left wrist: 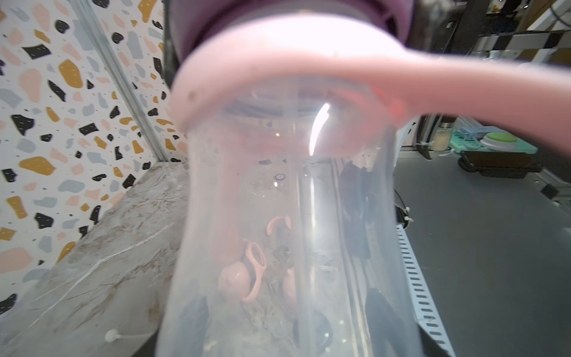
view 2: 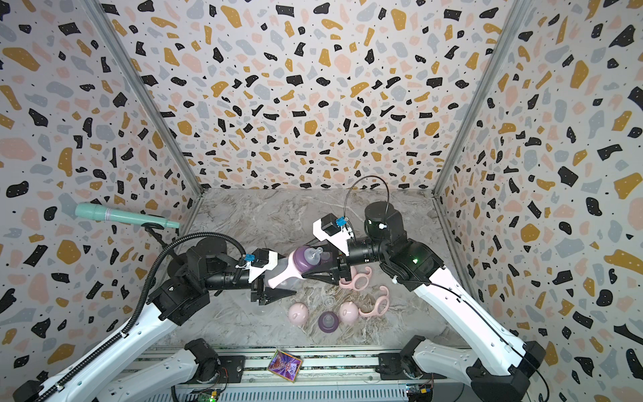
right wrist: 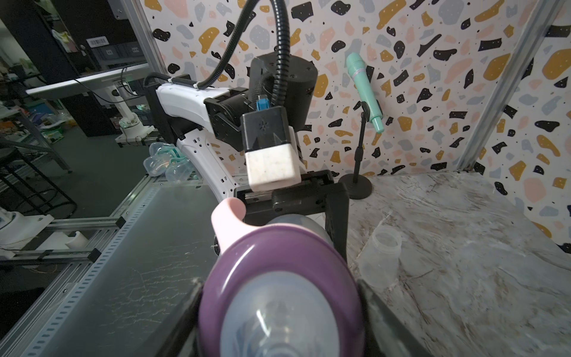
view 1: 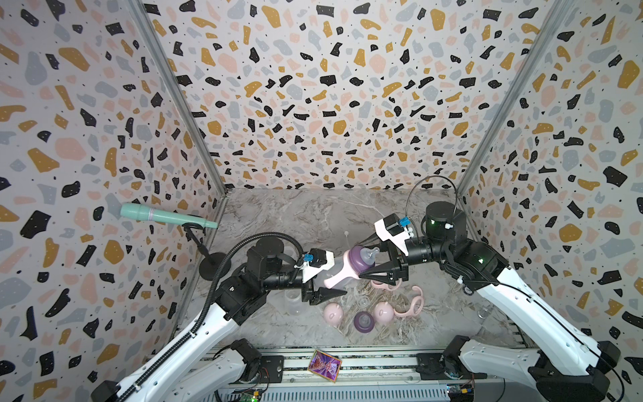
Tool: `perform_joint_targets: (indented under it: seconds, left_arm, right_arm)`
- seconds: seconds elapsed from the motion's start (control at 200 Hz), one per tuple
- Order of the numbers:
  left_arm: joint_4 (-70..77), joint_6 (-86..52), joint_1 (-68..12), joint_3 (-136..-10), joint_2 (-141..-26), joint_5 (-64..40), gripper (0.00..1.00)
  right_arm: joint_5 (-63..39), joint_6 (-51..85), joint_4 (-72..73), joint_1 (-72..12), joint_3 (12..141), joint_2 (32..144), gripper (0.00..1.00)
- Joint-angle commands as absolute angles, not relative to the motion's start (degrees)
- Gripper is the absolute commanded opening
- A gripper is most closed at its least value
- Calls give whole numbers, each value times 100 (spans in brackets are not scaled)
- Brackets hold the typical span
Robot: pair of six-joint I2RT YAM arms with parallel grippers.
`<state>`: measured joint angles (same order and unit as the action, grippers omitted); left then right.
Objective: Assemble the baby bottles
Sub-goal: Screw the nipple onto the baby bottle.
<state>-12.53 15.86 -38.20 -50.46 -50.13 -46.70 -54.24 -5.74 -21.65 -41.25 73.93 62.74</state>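
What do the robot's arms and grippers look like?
The left arm and right arm have white shells and black joints. A ribbed black hose runs along the left; a thin black cable loops over the right, which shows green lights. The left gripper and right gripper have black pointed wedge fingers under a white-and-black camera box with a blue plug.

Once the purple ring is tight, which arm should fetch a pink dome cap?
Probably right. The left gripper holds the bottle and should keep it; the right gripper grips only the purple ring and can let go, with a dome cap nearby.
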Motion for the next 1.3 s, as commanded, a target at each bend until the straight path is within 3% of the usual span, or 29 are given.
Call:
perform_joint_targets:
  seconds: [0.0,0.31,0.671,0.966,1.292]
  left_arm:
    - [-870,1761,-3909,-5516,-5137,-5797,0]
    - [-1077,1798,-3910,-5751,-5302,-6120,0]
    - [-931,1347,-3907,-5879,-5470,-6234,0]
    - [-690,1322,-3909,-5812,-5312,-6216,0]
    - [54,1162,-3909,-5450,-4854,-5680,0]
  right_arm:
    - [-5863,-396,-1531,-3994,7214,6098,0]
    - [-5987,-1110,-1836,-3969,7462,6230,0]
    - [-5189,-1836,-2493,-4105,7711,6286,0]
    - [-5644,-1491,-2171,-3999,7389,6182,0]
    - [-6056,-184,-499,-3973,6321,5795,0]
